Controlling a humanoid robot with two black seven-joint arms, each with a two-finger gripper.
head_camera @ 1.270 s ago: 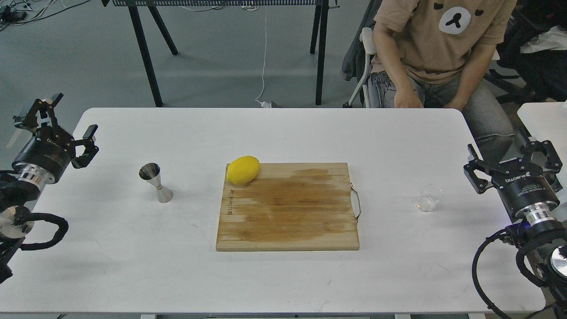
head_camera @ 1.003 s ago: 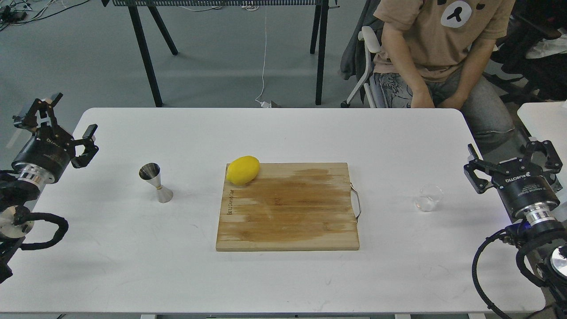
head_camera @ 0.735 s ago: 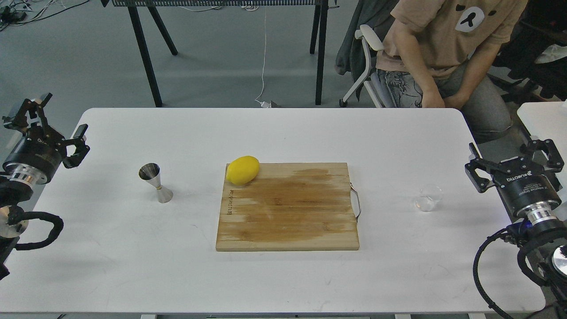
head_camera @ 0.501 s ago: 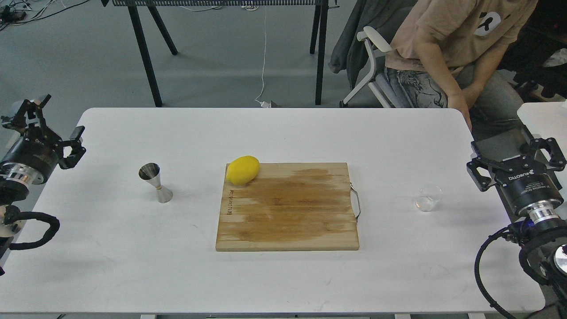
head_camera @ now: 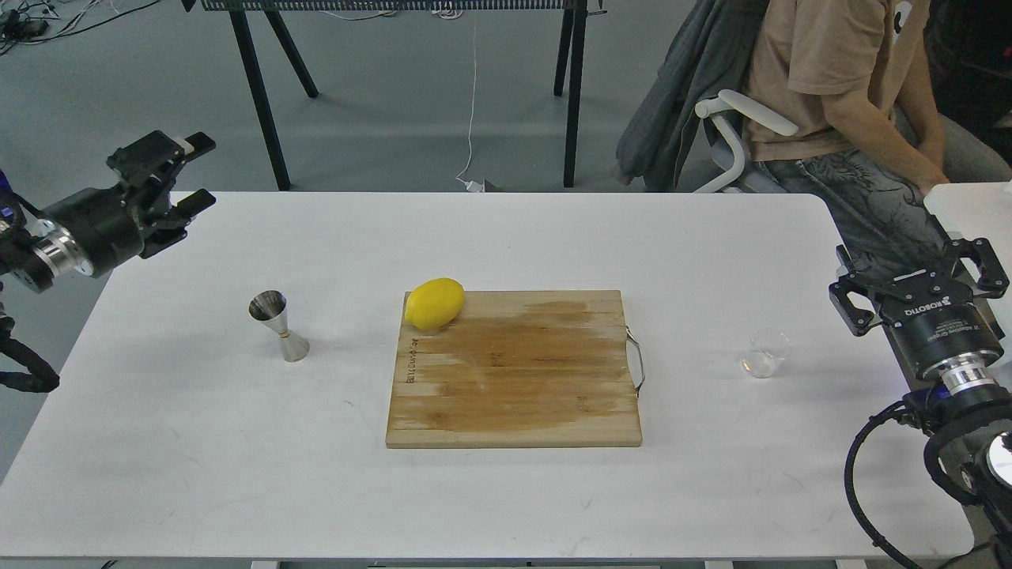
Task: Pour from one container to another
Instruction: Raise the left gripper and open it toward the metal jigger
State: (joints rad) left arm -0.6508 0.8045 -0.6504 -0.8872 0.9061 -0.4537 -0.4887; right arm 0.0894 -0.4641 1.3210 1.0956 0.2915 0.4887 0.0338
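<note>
The small clear glass cup (head_camera: 765, 352) stands upright on the white table (head_camera: 506, 237) at the right, a little left of my right gripper (head_camera: 917, 280), which is open and holds nothing. The steel hourglass jigger (head_camera: 277, 325) stands upright on the left part of the table. My left gripper (head_camera: 194, 170) is raised over the table's far left corner, well behind and left of the jigger, its fingers apart and empty.
A wooden cutting board (head_camera: 514, 367) with a metal handle lies in the middle, a yellow lemon (head_camera: 434, 303) on its far left corner. A seated person (head_camera: 838, 103) is beyond the far right corner. Another white table's edge (head_camera: 968, 207) shows at right.
</note>
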